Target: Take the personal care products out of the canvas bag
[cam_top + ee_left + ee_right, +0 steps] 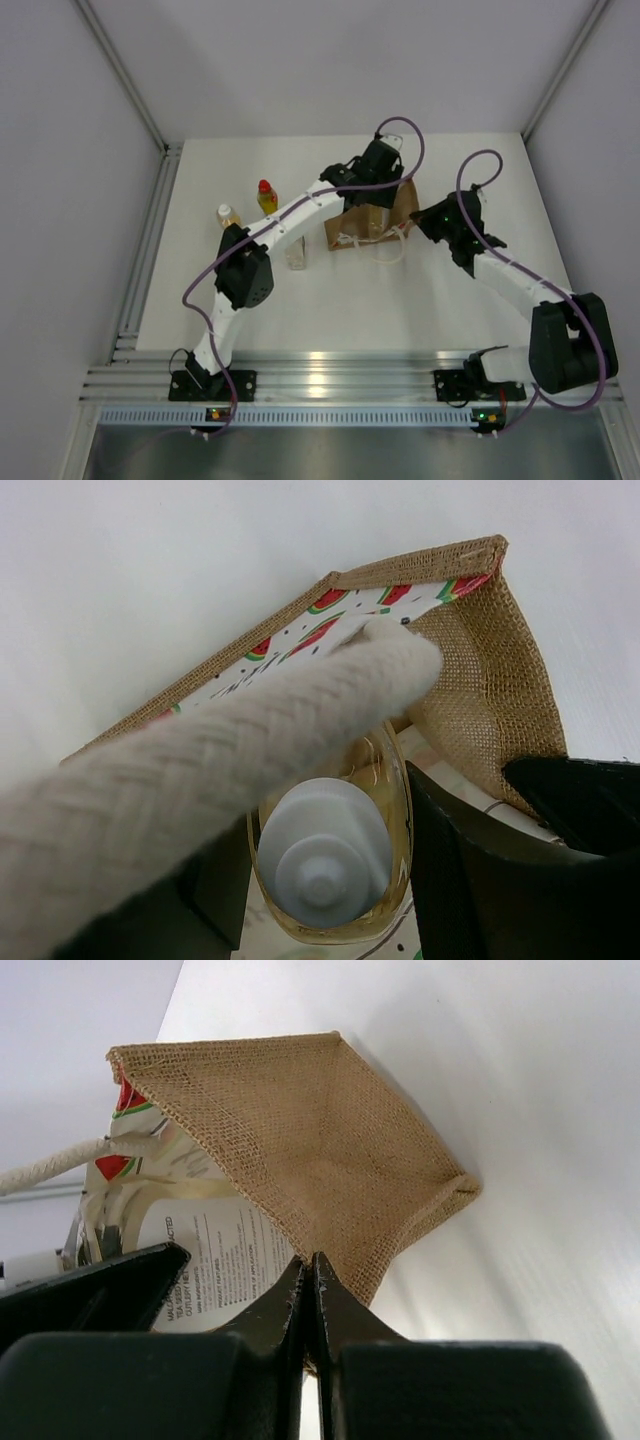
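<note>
The canvas bag [345, 232] stands at mid-table, brown burlap with a white watermelon-print panel [330, 630]. My left gripper [373, 195] reaches down into it from behind. In the left wrist view its fingers [470, 880] press both sides of an amber bottle with a white cap [322, 855], under the rope handle [200, 770]. My right gripper [420, 220] is pinched shut on the bag's burlap side wall [320, 1150]. Outside the bag, left of it, stand an amber bottle [228, 216], a yellow red-capped bottle [266, 196] and a clear bottle [296, 254], partly hidden by my left arm.
The bag's pale looped handles [385, 248] hang forward over the white table [400, 300]. Grey enclosure walls stand on both sides and at the back. An aluminium rail [330, 375] with the arm bases runs along the near edge.
</note>
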